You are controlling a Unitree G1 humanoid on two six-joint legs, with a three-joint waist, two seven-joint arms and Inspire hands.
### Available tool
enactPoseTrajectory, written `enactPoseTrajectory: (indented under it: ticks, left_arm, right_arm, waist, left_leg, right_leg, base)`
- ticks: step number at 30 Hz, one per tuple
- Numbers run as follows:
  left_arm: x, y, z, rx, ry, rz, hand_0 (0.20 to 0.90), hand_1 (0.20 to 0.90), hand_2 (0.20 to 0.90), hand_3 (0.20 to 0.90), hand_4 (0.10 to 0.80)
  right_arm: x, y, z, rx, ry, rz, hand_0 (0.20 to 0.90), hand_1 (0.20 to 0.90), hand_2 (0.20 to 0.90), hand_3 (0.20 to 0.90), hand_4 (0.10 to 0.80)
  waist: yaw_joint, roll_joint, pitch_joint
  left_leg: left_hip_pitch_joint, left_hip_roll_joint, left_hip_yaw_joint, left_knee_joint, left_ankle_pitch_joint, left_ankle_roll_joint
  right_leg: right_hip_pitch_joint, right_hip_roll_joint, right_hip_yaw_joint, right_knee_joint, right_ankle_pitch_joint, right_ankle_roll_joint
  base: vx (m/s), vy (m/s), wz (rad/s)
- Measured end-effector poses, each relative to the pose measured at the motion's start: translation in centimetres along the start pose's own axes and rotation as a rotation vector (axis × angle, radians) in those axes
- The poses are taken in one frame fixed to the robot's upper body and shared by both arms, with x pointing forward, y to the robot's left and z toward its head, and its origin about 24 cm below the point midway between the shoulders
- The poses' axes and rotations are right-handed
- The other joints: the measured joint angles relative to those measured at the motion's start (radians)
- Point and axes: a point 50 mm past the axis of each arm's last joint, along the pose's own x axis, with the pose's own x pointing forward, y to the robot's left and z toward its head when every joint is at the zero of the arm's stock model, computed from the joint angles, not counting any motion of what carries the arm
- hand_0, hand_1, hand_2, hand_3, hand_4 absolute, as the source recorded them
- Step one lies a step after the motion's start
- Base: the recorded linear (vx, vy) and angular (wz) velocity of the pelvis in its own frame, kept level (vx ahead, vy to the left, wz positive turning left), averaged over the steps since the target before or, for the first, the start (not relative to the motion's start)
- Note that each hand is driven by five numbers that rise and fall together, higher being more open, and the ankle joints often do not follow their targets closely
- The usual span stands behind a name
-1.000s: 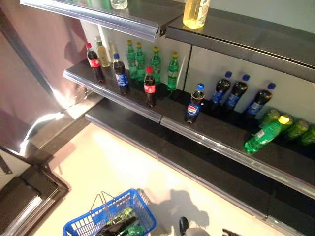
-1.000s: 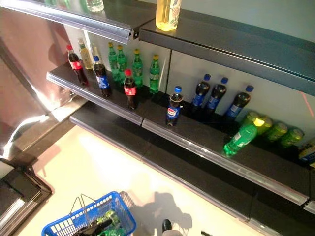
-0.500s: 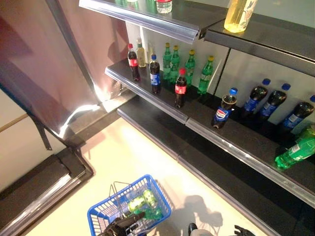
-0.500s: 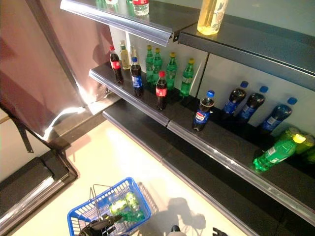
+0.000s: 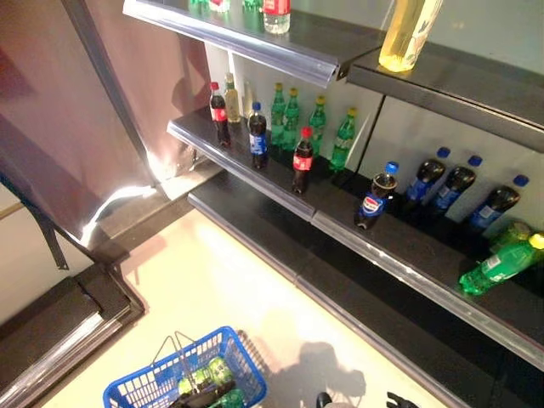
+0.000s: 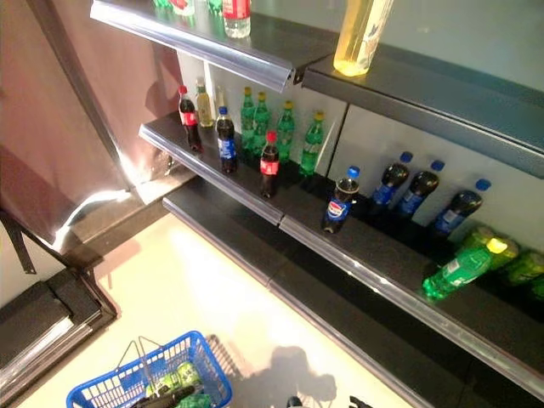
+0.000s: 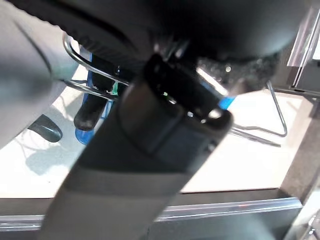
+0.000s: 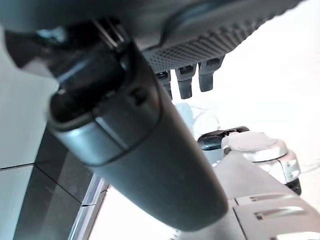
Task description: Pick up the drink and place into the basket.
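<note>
Left hand (image 5: pixel 204 397) grips the blue basket (image 5: pixel 136 388) handle at 6 o'clock; green drink bottles (image 5: pixel 206 374) lie inside; right hand's (image 8: pixel 187 80) state unclear.

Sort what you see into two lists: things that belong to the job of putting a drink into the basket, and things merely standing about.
Belonging to the job:
- blue wire basket on the floor, green bottles already inside
- left hand, curled round the basket's wire handle
- dark blue-capped cola bottle at the shelf's front edge, a likely pick

Standing about:
- pale yellow bottle on the top shelf
- brown curtain
</note>
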Motion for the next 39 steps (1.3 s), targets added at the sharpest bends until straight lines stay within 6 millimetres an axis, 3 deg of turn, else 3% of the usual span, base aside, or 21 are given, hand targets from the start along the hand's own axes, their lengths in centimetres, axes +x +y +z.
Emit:
enactPoseTrajectory:
  ticks: [7,15,18,20,22,23,24,26,27,28,29,31,35,37,39]
  left_arm:
    - [-0.2,0.6,0.0,-0.007,-0.004,0.017,0.300,0.300,0.300,0.200,0.100]
    - [0.0,-0.1,0.2,0.027,-0.001,-0.010,0.300,0.300,0.300,0.200,0.100]
    - [0.4,-1.1,1.0,0.047,-0.013,-0.039,0.300,0.300,0.300,0.200,0.100]
    - [0.8,-2.1,1.6,0.049,-0.038,-0.070,0.300,0.300,0.300,0.200,0.100]
    - [0.8,-2.3,2.2,0.050,-0.064,-0.079,0.300,0.300,0.300,0.200,0.100]
    - [0.9,-2.5,2.7,0.038,-0.085,-0.079,0.300,0.300,0.300,0.200,0.100]
    - [0.9,-2.5,2.8,0.028,-0.085,-0.070,0.300,0.300,0.300,0.200,0.100]
    - [1.0,-2.8,3.4,0.042,-0.096,-0.077,0.300,0.300,0.300,0.200,0.100]
    - [0.9,-2.4,3.5,0.048,-0.094,-0.071,0.300,0.300,0.300,0.200,0.100]
    - [0.7,-1.9,3.4,0.050,-0.091,-0.057,0.300,0.300,0.300,0.200,0.100]
    - [0.7,-1.6,3.2,0.042,-0.081,-0.037,0.300,0.300,0.300,0.200,0.100]
    - [0.8,-1.9,3.1,0.036,-0.079,-0.043,0.300,0.300,0.300,0.200,0.100]
    - [0.8,-2.0,3.3,0.020,-0.091,-0.048,0.300,0.300,0.300,0.200,0.100]
    - [0.9,-2.3,3.1,0.017,-0.088,-0.056,0.300,0.300,0.300,0.200,0.100]
    - [1.1,-2.8,2.3,0.010,-0.067,-0.070,0.300,0.300,0.300,0.200,0.100]
  right_arm:
    - [-0.2,0.0,-0.7,-0.009,0.019,0.003,0.900,0.900,0.900,0.900,0.800]
    - [-0.1,0.1,-0.5,-0.015,0.018,0.005,0.900,0.900,0.900,0.900,0.800]
    - [0.2,0.2,0.8,-0.023,-0.007,0.007,0.900,0.900,0.900,0.900,0.800]
    - [0.5,0.2,2.6,-0.024,-0.051,0.001,0.900,0.900,0.900,0.900,0.800]
    - [0.7,0.4,3.8,-0.026,-0.085,0.006,0.900,0.900,0.900,0.900,0.800]
    - [0.8,0.5,5.0,-0.028,-0.115,0.011,0.900,0.900,0.900,0.900,0.800]
    - [0.9,0.5,5.1,-0.028,-0.117,0.014,0.900,0.900,0.900,0.900,0.800]
    - [0.8,0.5,3.9,-0.023,-0.078,0.023,0.900,0.900,0.900,0.900,0.800]
    - [0.7,0.5,3.4,-0.021,-0.056,0.023,0.900,0.900,0.900,0.900,0.800]
    - [0.6,0.5,2.6,-0.017,-0.034,0.022,0.900,0.900,0.900,0.900,0.800]
    - [0.6,0.2,2.6,-0.017,-0.031,0.013,0.900,0.900,0.900,0.900,0.800]
    - [0.6,-0.7,3.4,-0.025,-0.060,-0.007,0.900,0.900,0.900,0.900,0.800]
    - [0.6,-1.2,3.6,-0.035,-0.063,-0.016,0.900,0.900,0.900,0.900,0.800]
    - [0.5,-1.4,3.8,-0.035,-0.076,-0.023,0.900,0.900,0.900,0.900,0.800]
    - [0.5,-1.9,4.0,-0.034,-0.087,-0.036,0.900,0.900,0.900,0.900,0.800]
  waist:
    - [0.005,-0.022,-0.027]
    - [0.007,-0.015,-0.025]
    - [0.008,-0.021,-0.002]
    - [0.011,-0.024,0.048]
    - [0.036,-0.032,0.070]
    - [0.045,-0.034,0.101]
    - [0.032,-0.023,0.105]
    - [0.036,-0.009,0.109]
    - [0.037,-0.018,0.103]
    - [0.037,-0.038,0.093]
    - [0.035,-0.031,0.101]
    - [0.030,0.005,0.108]
    - [0.032,0.023,0.105]
    - [0.033,0.031,0.101]
    - [0.031,0.044,0.098]
  left_leg:
    - [0.000,0.008,0.003,0.000,0.002,-0.006]
    - [-0.039,-0.001,0.027,0.006,0.004,-0.006]
    - [-0.075,-0.011,0.043,0.007,0.016,0.000]
    - [-0.072,-0.021,0.093,0.007,0.018,0.007]
    - [-0.067,-0.014,0.156,0.005,0.016,0.009]
    - [-0.051,-0.008,0.209,0.000,0.011,0.012]
    - [-0.051,0.011,0.222,-0.001,0.008,0.016]
    - [-0.050,0.049,0.240,0.006,0.011,-0.002]
    - [-0.047,0.050,0.237,0.006,0.009,-0.012]
    - [-0.038,0.041,0.238,0.006,0.009,-0.034]
    - [-0.017,0.062,0.228,0.007,0.017,-0.052]
    - [-0.015,0.101,0.188,0.021,0.014,-0.058]
    - [-0.010,0.142,0.150,0.091,0.002,-0.070]
    - [-0.008,0.149,0.117,0.095,-0.007,-0.058]
    - [-0.001,0.147,0.082,0.088,-0.012,-0.066]
  right_leg:
    - [-0.001,0.009,0.002,-0.015,0.004,-0.006]
    - [-0.063,0.008,0.039,-0.009,0.025,-0.005]
    - [-0.111,0.003,0.054,0.002,0.044,-0.003]
    - [-0.140,0.000,0.048,-0.007,0.080,-0.002]
    - [-0.173,0.005,-0.005,-0.016,0.128,-0.020]
    - [-0.189,-0.012,-0.066,-0.031,0.140,-0.039]
    - [-0.189,-0.016,-0.095,-0.013,0.118,-0.035]
    - [-0.200,-0.048,-0.095,0.071,0.093,-0.007]
    - [-0.192,-0.067,-0.097,0.080,0.091,-0.006]
    - [-0.161,-0.089,-0.089,0.056,0.079,0.018]
    - [-0.133,-0.062,-0.082,0.024,0.083,0.041]
    - [-0.127,-0.023,-0.061,0.013,0.081,0.023]
    - [-0.082,0.003,-0.065,0.002,0.072,-0.002]
    - [-0.075,0.014,-0.065,0.003,0.067,-0.010]
    - [-0.069,0.009,-0.066,0.005,0.070,-0.007]
  base:
    - [0.049,-0.005,-0.02]
    - [-0.103,0.105,-0.11]
    - [-0.162,0.134,-0.26]
    - [-0.125,-0.002,-0.67]
    - [-0.081,-0.129,-1.04]
    - [-0.099,-0.223,-0.93]
    - [-0.099,-0.228,-0.67]
    - [-0.015,-0.215,-0.12]
    - [0.090,-0.258,-0.17]
    - [0.112,-0.306,-0.26]
    - [0.121,-0.379,-0.35]
    - [0.088,-0.295,-0.30]
    - [0.080,-0.139,-0.04]
    - [0.106,0.050,0.00]
    - [0.023,0.112,0.02]
